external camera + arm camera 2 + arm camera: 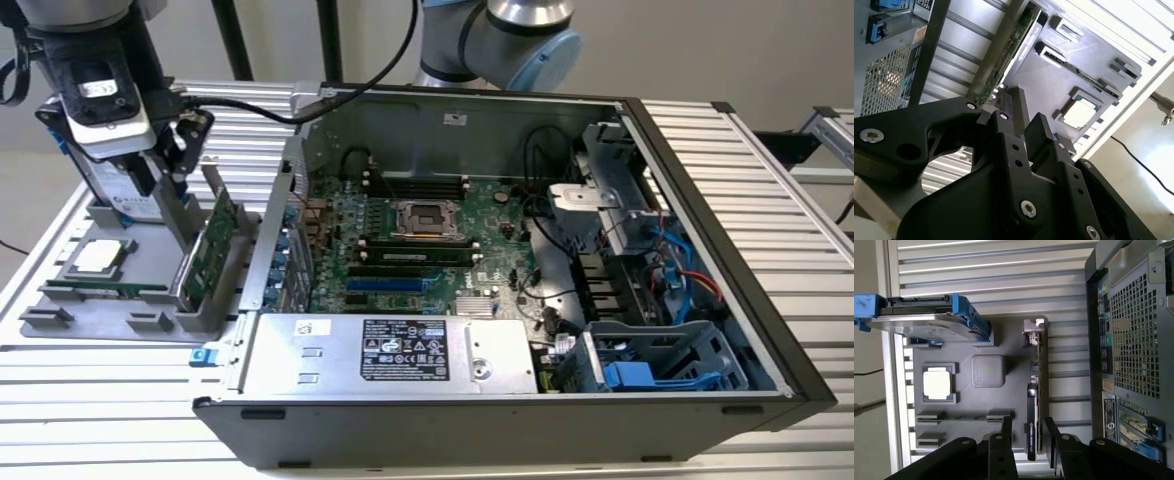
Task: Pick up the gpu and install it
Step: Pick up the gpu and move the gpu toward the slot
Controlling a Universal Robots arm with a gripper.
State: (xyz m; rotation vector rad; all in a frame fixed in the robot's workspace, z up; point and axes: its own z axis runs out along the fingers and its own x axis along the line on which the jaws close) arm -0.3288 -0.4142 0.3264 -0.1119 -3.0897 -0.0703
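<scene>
The gpu (1033,405) is not yet picked up. It stands on its long edge in a slot of the grey tray (1014,390), outside the case (507,430). Its silver bracket (1031,332) is at the end far from the claw (1027,422). In the exterior view the card is on the side of the tray nearest to the case wall.

I judge the task to be at an early stage. The grasp is not made, and the lift, the carrying over to the case and the seating are all left. Inside the case the motherboard (414,240) lies open to view. As far as I can see, no card stands in its blue slots (387,283).

The claw is released. In the first wrist view its two black fingers (1006,432) stand one on each side of the card's top edge, near the end opposite to the bracket. One finger is just beside the card and the other leaves a clear gap, so they do not press it.

On the same tray a hard drive (929,320) with blue rails stands on edge, and a cpu (936,382) lies flat.

In the exterior view the arm's wrist is over the tray, at the exterior view's left. It points straight down, with the claw above the tray. The tray rests on the slatted desk (747,150).
</scene>
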